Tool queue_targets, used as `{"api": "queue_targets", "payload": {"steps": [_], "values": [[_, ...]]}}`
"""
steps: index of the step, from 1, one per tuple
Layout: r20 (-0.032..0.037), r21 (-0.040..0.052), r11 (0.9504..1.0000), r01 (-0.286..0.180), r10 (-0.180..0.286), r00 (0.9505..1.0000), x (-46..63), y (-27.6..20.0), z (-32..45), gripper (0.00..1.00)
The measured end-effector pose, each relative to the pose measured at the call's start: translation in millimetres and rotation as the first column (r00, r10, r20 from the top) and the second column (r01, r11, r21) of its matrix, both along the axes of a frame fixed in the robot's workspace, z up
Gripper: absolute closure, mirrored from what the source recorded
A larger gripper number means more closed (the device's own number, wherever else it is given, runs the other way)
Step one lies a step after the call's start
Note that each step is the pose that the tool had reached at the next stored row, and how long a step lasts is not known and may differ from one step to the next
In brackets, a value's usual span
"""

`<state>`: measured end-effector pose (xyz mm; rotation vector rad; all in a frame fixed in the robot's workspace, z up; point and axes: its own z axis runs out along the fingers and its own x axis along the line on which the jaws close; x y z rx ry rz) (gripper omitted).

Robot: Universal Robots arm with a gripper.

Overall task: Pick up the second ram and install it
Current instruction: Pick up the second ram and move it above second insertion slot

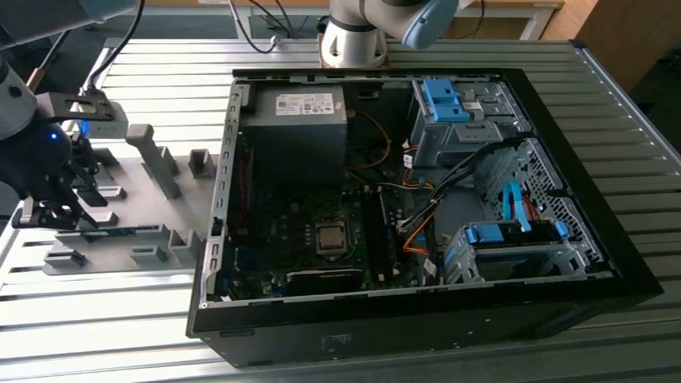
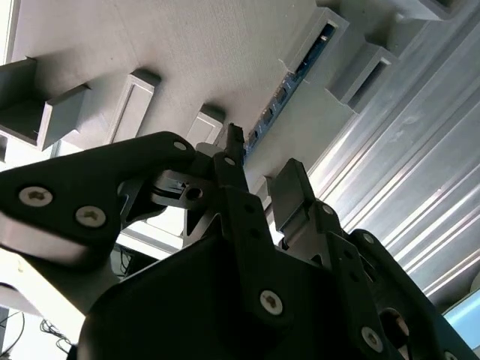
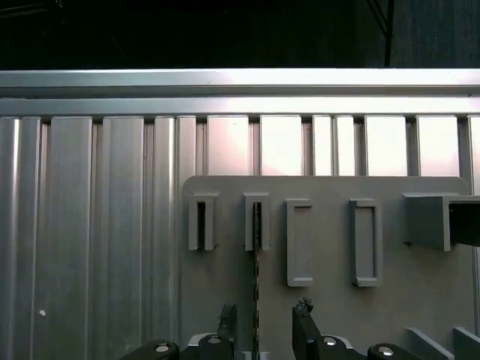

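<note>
The second ram (image 3: 256,289) is a thin blue board standing on edge in a slotted holder of the grey fixture plate (image 3: 330,307). In the first wrist view I see it edge-on as a dark line running from its holder down between my fingers. My gripper (image 3: 265,315) is open, with one fingertip on each side of the stick and a gap to each. The second wrist view shows the ram (image 2: 289,90) slanting towards my gripper (image 2: 261,159). In the exterior view my gripper (image 1: 50,214) hangs over the left end of the ram (image 1: 126,232).
An open black computer case (image 1: 426,307) lies on the slatted aluminium table (image 1: 96,319), to the exterior view's right of the fixture plate (image 1: 139,187). Its motherboard memory slots (image 1: 379,231) run beside the processor socket. Upright grey blocks (image 1: 159,159) stand on the plate.
</note>
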<state>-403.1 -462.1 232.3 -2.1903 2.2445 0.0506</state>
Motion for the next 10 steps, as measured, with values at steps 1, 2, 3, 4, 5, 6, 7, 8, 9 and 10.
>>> {"api": "queue_targets", "payload": {"steps": [1, 2, 3, 4, 5, 6, 7, 8, 9, 10], "values": [[0.0002, -0.0001, 1.0, 0.0, 0.0, 1.0, 0.0, 0.0, -0.2, 0.58], [0.0009, 0.0003, 1.0, 0.0, 0.0, 1.0, 0.0, 0.0, -1.1, 0.58], [0.0011, 0.0003, 1.0, 0.0, 0.0, 1.0, 0.0, 0.0, -2.1, 0.58], [0.0014, 0.0002, 1.0, 0.0, 0.0, 1.0, 0.0, -0.1, -3.4, 0.58], [0.002, 0.0002, 1.0, -0.001, 0.001, 1.0, 0.0, -0.1, -4.8, 0.58], [0.003, 0.0002, 1.0, -0.001, 0.001, 1.0, 0.0, 0.0, -6.3, 0.58], [0.0034, 0.0002, 1.0, -0.001, 0.001, 1.0, -0.1, 0.0, -7.8, 0.58], [0.0035, 0.0001, 1.0, -0.001, 0.001, 1.0, -0.1, 0.0, -9.4, 0.58], [0.0036, 0.0001, 1.0, -0.001, 0.001, 1.0, -0.1, 0.0, -11.1, 0.58], [0.0036, 0.0, 1.0, -0.001, 0.001, 1.0, -0.1, -0.1, -12.8, 0.58]]}}
